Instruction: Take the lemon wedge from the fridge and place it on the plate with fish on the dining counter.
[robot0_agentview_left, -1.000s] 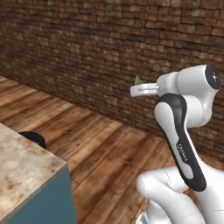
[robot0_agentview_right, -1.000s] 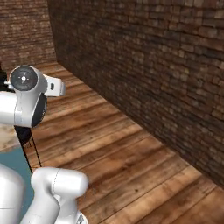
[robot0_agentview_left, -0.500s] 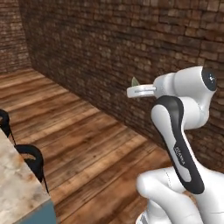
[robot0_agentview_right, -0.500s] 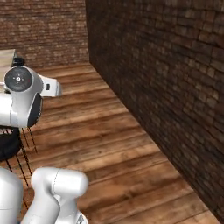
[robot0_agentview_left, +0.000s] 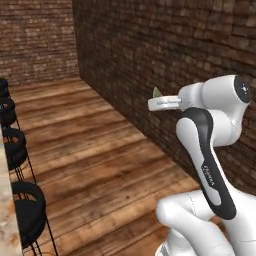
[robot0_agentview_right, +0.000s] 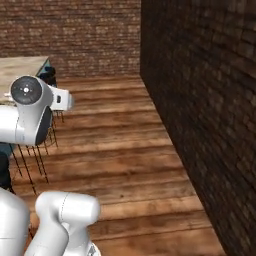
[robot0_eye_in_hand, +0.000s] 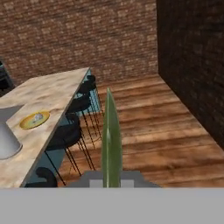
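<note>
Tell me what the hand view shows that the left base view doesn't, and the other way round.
The hand view alone shows the plate with fish, the fish on it, and the full run of the dining counter. The left base view alone shows the arm from outside, with the gripper raised beside the brick wall. Both show the lemon wedge pinched in the shut gripper, the black stools and the wooden floor.

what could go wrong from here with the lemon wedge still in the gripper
1. The lemon wedge is thin and sticks far out of the shut gripper, so a swing might shake it loose over the wooden floor.
2. The plate with fish is small and far off on the dining counter, beside a grey cone-shaped object; a drop could miss the plate.
</note>
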